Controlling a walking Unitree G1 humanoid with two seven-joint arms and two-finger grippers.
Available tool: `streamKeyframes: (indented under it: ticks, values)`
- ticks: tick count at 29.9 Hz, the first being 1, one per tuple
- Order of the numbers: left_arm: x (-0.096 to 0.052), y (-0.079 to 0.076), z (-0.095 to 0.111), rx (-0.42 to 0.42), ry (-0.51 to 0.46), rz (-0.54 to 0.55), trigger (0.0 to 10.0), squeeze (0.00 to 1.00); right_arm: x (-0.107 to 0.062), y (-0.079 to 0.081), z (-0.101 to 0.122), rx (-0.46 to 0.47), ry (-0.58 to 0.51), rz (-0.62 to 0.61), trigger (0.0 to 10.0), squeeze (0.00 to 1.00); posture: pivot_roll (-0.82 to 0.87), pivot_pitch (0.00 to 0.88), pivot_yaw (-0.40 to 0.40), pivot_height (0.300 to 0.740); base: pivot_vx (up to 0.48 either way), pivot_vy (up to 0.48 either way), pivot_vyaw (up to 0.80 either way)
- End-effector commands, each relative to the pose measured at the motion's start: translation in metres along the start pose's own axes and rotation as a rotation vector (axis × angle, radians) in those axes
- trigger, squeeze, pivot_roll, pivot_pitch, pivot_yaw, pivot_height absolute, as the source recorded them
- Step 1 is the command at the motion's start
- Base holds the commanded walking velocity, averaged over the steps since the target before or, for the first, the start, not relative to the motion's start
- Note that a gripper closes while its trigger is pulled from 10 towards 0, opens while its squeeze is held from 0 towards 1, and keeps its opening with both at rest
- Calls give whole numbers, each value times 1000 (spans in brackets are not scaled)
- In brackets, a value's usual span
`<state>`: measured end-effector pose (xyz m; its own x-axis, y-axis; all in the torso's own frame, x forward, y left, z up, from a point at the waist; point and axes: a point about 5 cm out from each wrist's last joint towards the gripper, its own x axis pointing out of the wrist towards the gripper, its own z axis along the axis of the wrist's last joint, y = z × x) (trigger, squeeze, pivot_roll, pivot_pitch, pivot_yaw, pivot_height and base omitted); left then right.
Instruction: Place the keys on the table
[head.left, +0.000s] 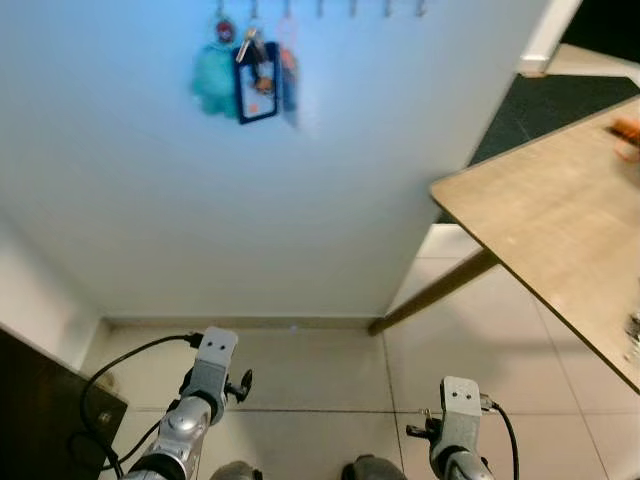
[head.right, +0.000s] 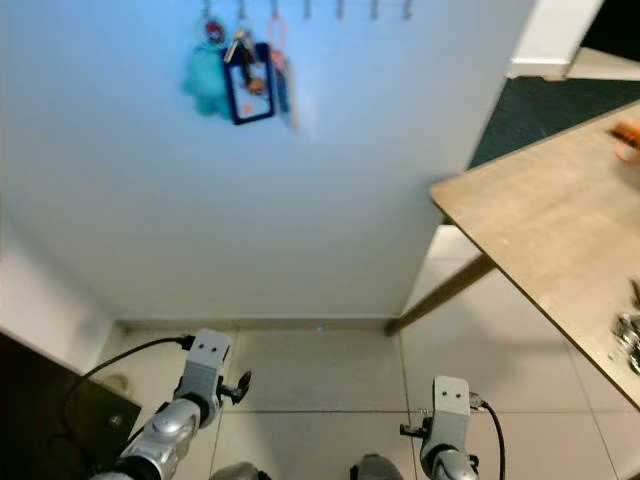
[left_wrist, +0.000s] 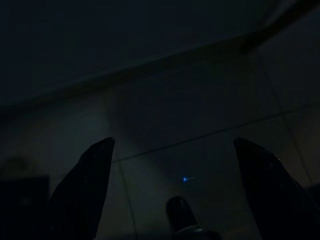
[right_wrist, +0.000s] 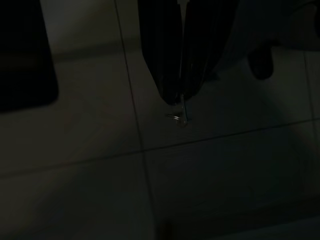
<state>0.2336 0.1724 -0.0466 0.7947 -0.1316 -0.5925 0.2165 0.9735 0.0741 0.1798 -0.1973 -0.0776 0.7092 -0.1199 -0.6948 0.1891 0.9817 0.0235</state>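
A bunch of keys with a dark blue card holder and a teal plush tag hangs from hooks high on the white wall ahead. The wooden table stands to the right. A small metallic cluster lies at its near right edge; what it is stays unclear. Both arms hang low over the tiled floor. My left gripper is open with nothing between its fingers. In the dark right wrist view my right gripper is shut, with a thin metal bit sticking out below its tips.
An orange object lies on the table's far part. A table leg slants down to the floor by the wall. A dark cabinet stands at my near left. A dark mat lies beyond the table.
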Motion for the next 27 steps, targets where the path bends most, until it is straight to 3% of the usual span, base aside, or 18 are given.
streamKeyframes:
  ticks: [1, 10, 27]
  values:
    - [-1, -2, -6, 1, 24, -2, 10000, 0, -3, -2, -8, 4, 31, -6, 10000, 0, 41, 87, 5, 740, 0, 0, -800]
    - [-1, 2, 3, -25, -52, 35, 10000, 0, -3, 2, -10, -10, 40, 12, 10000, 0, 47, 91, 3, 740, 0, 0, -800]
    - [-2, 4, -2, -20, -36, 33, 10000, 0, -3, 4, -11, -18, 37, 25, 10000, 0, 48, 93, 5, 740, 0, 0, -800]
